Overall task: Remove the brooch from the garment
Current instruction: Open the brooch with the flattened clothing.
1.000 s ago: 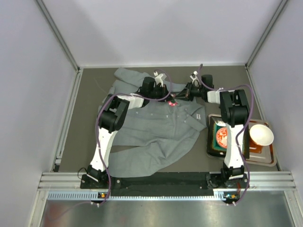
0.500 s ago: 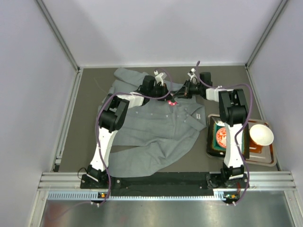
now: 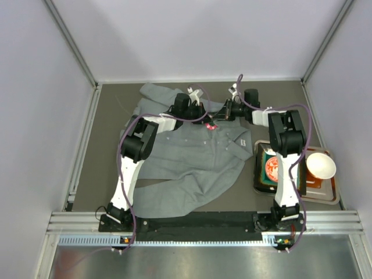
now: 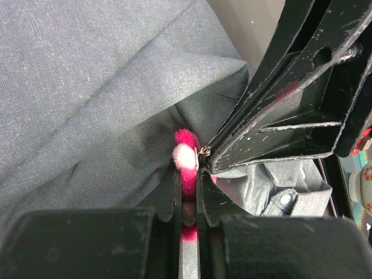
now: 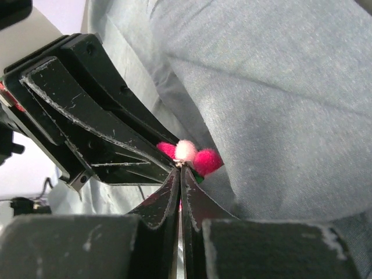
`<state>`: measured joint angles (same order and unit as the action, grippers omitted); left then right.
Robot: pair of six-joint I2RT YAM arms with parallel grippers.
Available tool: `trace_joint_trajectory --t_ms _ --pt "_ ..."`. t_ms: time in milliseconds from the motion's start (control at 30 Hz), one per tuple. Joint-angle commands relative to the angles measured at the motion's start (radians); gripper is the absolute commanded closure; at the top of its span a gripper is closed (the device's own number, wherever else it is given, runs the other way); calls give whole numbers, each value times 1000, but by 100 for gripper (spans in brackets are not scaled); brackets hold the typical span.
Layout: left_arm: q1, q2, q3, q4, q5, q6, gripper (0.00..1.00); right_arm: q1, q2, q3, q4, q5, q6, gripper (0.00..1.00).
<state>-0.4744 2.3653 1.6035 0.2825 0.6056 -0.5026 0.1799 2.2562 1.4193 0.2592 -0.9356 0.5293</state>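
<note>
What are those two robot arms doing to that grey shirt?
They are working on a fluffy pink brooch pinned to the grey shirt, which lies spread out on the table. The left hand is pinched around the brooch, with pink showing between its fingers. The right hand is shut, and its tips press against the brooch from the other side. The brooch does not look to be off the shirt yet.

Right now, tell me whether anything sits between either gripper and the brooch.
Nothing visible does. The left gripper is pinched on the brooch itself, and the right gripper has its closed tips right against the brooch's underside. Only the shirt lies behind and around the brooch.
</note>
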Motion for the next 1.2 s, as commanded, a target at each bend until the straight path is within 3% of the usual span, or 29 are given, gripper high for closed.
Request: trace_joint_trajectory --t_ms 0,67,200,400,533,567,667,933,1167 --pt "-46 41 15 -35 8 30 100 167 -42 56 -160 -30 -207 100" --pt "-46 40 10 -40 3 38 100 188 -78 37 -196 17 -316 100" --pt "-46 35 7 -37 2 41 100 185 -121 -13 -147 44 -305 100" --pt "-35 29 -8 -34 -4 26 100 168 -240 -178 66 76 -289 100" --pt "-12 26 -43 6 -7 -22 100 103 -290 -321 239 107 -150 98" --pt "-9 26 -48 10 -9 -33 100 89 -294 -347 368 97 -102 90" --pt "-6 25 -50 12 -7 -34 100 47 -288 -405 533 84 41 82" --pt "-7 12 -63 18 -12 -34 100 -5 -351 -482 477 323 58 78" --pt "-7 -6 -100 72 -15 -57 100 -5 -265 -421 466 281 138 76"
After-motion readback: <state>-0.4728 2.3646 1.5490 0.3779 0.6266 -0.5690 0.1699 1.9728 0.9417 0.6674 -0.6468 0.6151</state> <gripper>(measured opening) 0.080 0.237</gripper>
